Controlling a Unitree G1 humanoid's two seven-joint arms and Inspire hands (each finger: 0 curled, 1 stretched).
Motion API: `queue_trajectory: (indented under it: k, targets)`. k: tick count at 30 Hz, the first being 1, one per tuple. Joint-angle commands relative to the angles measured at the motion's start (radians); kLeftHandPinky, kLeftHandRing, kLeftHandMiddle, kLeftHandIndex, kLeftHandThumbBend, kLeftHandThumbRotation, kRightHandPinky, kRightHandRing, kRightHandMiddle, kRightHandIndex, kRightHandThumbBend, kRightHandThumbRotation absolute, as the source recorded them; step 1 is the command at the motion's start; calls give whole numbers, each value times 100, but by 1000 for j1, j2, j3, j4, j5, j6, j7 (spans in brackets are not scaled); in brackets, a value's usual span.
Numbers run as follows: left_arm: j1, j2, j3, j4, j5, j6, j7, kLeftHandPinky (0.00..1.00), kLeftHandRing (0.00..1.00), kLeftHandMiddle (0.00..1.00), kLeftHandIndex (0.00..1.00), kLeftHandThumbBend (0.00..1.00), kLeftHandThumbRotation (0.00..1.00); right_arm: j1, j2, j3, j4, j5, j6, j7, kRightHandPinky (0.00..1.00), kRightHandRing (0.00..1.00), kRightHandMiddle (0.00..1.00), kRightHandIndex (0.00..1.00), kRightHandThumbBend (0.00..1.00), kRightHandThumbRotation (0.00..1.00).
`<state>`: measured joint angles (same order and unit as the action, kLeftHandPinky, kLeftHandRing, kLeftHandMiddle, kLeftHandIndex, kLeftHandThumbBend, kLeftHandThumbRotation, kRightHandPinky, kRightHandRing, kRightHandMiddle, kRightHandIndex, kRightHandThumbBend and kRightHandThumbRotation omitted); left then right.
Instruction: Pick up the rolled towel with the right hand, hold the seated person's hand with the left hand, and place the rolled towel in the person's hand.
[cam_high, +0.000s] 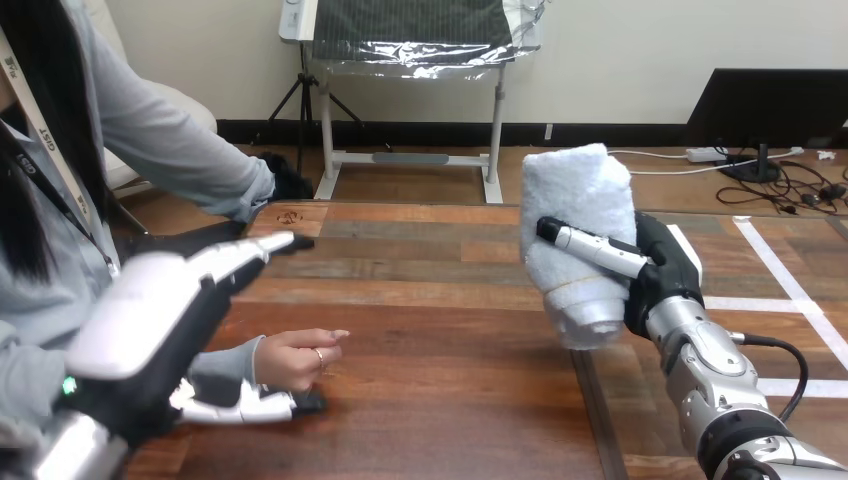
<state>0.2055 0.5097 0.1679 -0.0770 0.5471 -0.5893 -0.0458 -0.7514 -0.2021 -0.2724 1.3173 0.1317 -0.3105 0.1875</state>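
My right hand (665, 270) is clamped round the rolled towel (580, 195), holding it upright over the right side of the bench (450, 300).

The towel is pale and fluffy, with its coiled end turned down toward me. One of my fingers (590, 247) lies across its front, and my palm is behind its lower half. Well apart from it, at the left, the person's hand (295, 358) rests on the bench, loosely curled. My left hand (140, 320) is beside that hand, spread wide. Its straight fingers reach out above the person's sleeve, and its thumb hangs above the wood just beside the wrist. The wrist sits in the gap between them, and I cannot tell whether I touch it.
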Motion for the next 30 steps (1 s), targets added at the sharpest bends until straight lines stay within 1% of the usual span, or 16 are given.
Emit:
queue_trajectory:
  k: [1,3,5,7,10,14,16,19,20,22,25,27,30]
  targets:
    - [-97,59,3,41,-11,5,-5,75,84,84,85,100,31,-61,-8,-4,-56,5,-47,20,40,46,54,48,68,0]
    - [-115,78,1,59,-5,10,-9,76,84,85,85,100,30,-59,-9,-2,-57,2,-48,25,39,46,54,48,69,0]
    - [-121,86,-1,66,-3,12,-9,77,84,85,85,100,30,-58,-10,-1,-57,1,-49,27,40,47,54,48,69,0]
    - [-135,97,-5,76,-11,21,-23,78,84,85,85,100,29,-56,-11,2,-57,-4,-50,22,40,47,54,48,70,0]
    - [-153,120,-11,84,2,49,-44,79,85,86,86,100,25,-53,-12,2,-58,-5,-51,29,41,47,54,48,71,0]
    - [-183,136,-20,122,5,45,-41,79,85,86,86,100,22,-50,-13,-1,-59,-3,-53,44,39,46,53,47,72,0]
    - [-193,143,-24,137,4,43,-42,79,85,85,86,100,21,-49,-13,-2,-60,-4,-55,49,39,45,52,47,72,0]
    - [-213,157,-34,156,21,51,-44,78,85,85,86,100,22,-48,-14,-12,-57,7,-50,61,38,45,52,47,70,0]
    - [-224,162,-39,175,24,45,-42,78,85,85,86,100,22,-48,-14,-15,-57,10,-45,65,38,45,52,47,70,0]
    - [-236,168,-44,198,24,36,-38,78,84,85,85,100,23,-48,-14,-16,-59,12,-39,67,36,44,51,46,71,0]
    - [-256,182,-56,234,24,25,-41,78,84,85,85,100,22,-45,-15,-11,-59,3,-48,61,35,43,51,46,71,0]
    - [-269,189,-66,252,19,40,-58,78,84,85,85,100,22,-44,-15,-14,-60,7,-49,67,35,43,51,46,72,0]
    - [-287,200,-81,279,27,47,-64,79,85,85,86,100,22,-42,-15,-16,-62,9,-50,71,34,42,50,46,72,0]
